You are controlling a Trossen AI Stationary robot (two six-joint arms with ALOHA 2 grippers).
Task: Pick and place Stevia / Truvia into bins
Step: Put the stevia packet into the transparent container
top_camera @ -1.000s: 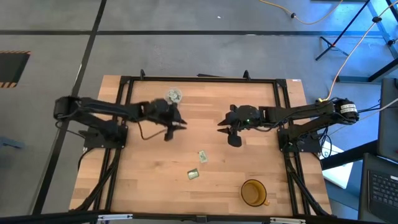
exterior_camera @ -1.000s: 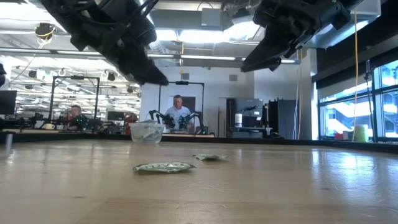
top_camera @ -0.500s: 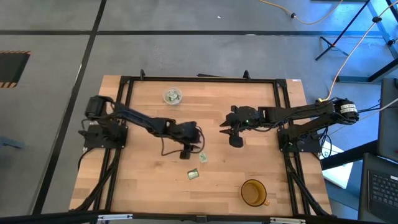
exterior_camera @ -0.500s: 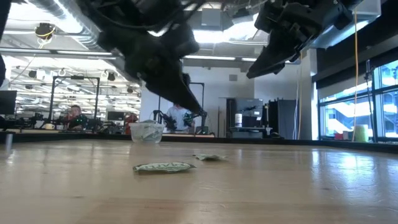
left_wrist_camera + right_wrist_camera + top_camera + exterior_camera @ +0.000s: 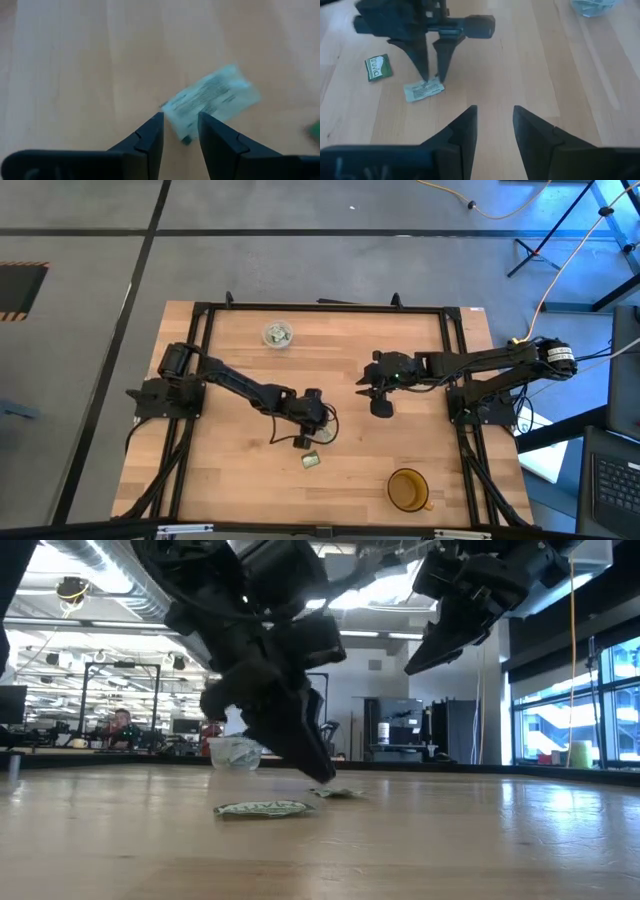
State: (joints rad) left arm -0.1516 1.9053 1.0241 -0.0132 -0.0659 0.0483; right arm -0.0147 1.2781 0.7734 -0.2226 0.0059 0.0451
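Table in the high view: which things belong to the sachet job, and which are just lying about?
In the job:
- pale sachet under the open left hand
- green sachet beside it
- clear cup, sachets already inside

Lying about:
- amber cup at the near edge
- right hand, open, waiting above the table

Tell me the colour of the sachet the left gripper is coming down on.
The sachet is whitish with fine dark print and a little green at one end; the left wrist view shows it best.

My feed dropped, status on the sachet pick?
Left gripper open, down astride a sachet. Right gripper open, hovering mid-table. Second sachet loose; cup unobstructed.
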